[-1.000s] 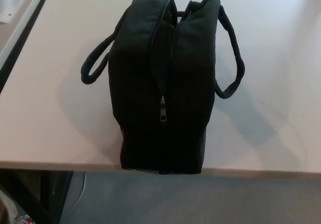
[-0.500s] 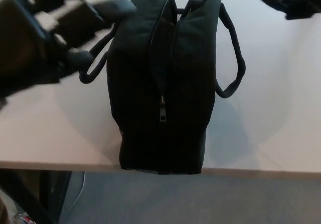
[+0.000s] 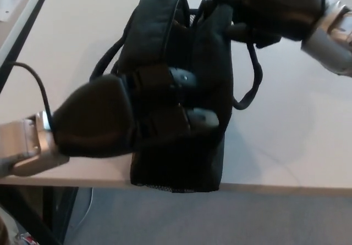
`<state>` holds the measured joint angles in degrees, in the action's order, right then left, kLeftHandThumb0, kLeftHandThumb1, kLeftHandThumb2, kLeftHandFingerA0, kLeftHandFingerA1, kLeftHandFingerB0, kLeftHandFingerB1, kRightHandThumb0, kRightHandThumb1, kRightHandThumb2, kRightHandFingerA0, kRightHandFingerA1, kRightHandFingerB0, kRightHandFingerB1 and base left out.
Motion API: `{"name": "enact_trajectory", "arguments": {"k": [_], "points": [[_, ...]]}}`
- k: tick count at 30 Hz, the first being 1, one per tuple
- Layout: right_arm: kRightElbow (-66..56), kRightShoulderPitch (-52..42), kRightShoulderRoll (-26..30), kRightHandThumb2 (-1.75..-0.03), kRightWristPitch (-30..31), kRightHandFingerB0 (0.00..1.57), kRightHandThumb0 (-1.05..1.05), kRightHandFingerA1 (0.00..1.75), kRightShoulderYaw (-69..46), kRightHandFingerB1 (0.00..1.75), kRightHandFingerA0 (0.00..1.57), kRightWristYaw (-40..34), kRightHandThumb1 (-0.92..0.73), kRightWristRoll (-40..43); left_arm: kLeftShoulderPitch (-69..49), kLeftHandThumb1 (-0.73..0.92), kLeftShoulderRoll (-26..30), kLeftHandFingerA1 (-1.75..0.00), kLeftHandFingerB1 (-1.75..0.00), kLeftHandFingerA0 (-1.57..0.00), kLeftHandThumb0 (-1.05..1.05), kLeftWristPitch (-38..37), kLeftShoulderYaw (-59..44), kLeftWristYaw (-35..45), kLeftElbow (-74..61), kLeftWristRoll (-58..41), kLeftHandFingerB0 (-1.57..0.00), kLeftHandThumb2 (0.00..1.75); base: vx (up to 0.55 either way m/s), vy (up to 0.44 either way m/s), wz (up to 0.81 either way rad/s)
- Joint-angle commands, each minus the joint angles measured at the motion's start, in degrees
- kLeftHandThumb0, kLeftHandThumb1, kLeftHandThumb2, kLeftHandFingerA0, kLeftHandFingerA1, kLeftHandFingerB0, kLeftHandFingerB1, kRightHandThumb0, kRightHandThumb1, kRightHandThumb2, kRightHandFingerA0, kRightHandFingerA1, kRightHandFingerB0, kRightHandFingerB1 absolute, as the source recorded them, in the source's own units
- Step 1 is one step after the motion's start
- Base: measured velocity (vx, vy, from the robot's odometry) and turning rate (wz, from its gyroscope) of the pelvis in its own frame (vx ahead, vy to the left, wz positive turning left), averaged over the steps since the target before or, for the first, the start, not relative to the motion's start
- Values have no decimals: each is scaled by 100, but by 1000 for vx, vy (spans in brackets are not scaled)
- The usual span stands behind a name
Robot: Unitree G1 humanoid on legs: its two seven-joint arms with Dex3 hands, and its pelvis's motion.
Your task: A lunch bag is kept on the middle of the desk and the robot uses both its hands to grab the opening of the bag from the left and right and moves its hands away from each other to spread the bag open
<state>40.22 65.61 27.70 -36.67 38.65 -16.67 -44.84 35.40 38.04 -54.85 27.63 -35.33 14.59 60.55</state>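
**Black fabric, two hands closing in**

Black padded cloth makes up the bag (image 3: 176, 91), which stands near the front edge of the desk (image 3: 297, 135), its top seam slightly parted at the far end. Our left hand (image 3: 126, 116) lies across its near side, fingers (image 3: 190, 116) spread over the top; whether they pinch cloth we cannot tell. Our right hand (image 3: 258, 9) sits at the far right corner, its grip likewise unclear. Soft fabric may slip, or a one-sided pull could drag the bag off the pale, smooth desk. Looped handles (image 3: 250, 80) could snag.
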Motion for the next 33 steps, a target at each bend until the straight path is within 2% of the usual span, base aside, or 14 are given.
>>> {"name": "enact_trajectory", "arguments": {"k": [1,11,18,21,22,24,25,26,27,28,29,31,32,33], "points": [[-160,-46,430,-56,-818,18,-33,36,954,28,36,261,-50,-1359,83,43,600,-41,-35,-37,7,-334,689,-1158,413,1436,-31,70,0,0,0],[-604,-380,925,-57,-1233,29,-39,37,1138,30,38,461,-57,-1284,236,43,982,-39,-33,-40,5,-323,890,-1321,622,1423,-31,73,0,0,0],[-525,-549,948,-57,-1485,40,-35,38,1060,34,45,270,-57,-1428,253,36,1327,-58,-55,-29,1,-56,680,-1640,518,1527,-25,95,0,0,0],[-531,-570,991,-62,-1597,8,-30,39,1053,18,39,69,-56,-1621,275,44,1314,-39,-33,-34,9,-96,500,-1467,656,1248,-33,80,0,0,0],[-484,-596,982,-62,-1652,10,-28,132,1042,24,110,-109,-56,-1664,270,46,1307,-37,-30,-30,3,-7,405,-1283,687,1149,-22,82,0,0,0],[-374,-643,952,-60,-1765,11,-28,120,1017,27,112,-294,-58,-1686,248,45,1213,-35,-31,-38,4,243,187,-1065,819,968,-28,78,0,0,0],[-349,-641,930,-60,-1777,41,-29,125,1012,35,110,-286,-60,-1686,240,34,1160,-55,-52,-25,4,290,143,-1067,862,950,-18,94,0,0,0],[-311,-639,865,-60,-1783,54,-30,117,1003,42,79,-297,-58,-1678,219,45,969,-36,-32,-38,2,444,62,-997,1068,814,-26,69,0,0,0],[-288,-640,815,-60,-1789,54,-30,117,991,42,79,-326,-58,-1676,197,45,801,-36,-32,-38,2,561,2,-903,1265,676,-26,69,0,0,0],[-275,-647,794,-58,-1800,57,-30,66,970,42,79,-344,-59,-1670,194,46,726,-37,-32,-37,1,624,-25,-890,1345,665,-27,67,0,0,0],[-266,-656,781,-58,-1813,57,-30,66,948,42,79,-358,-59,-1661,196,46,674,-37,-32,-37,1,674,-43,-898,1399,686,-27,67,0,0,0],[-291,-663,762,-58,-1757,75,-34,104,964,54,83,-740,-59,-1895,142,50,448,-40,-32,-55,-11,1123,-147,-709,1571,681,-34,55,0,0,0],[-287,-662,765,-60,-1766,80,-40,137,979,68,79,-916,-59,-1986,108,44,285,-50,-46,-76,-16,1464,-213,-574,1724,669,-59,56,0,0,0],[-291,-659,776,-60,-1780,80,-40,137,992,68,79,-1031,-59,-2040,76,44,123,-50,-46,-76,-16,1796,-273,-441,1887,641,-59,56,0,0,0]]}}
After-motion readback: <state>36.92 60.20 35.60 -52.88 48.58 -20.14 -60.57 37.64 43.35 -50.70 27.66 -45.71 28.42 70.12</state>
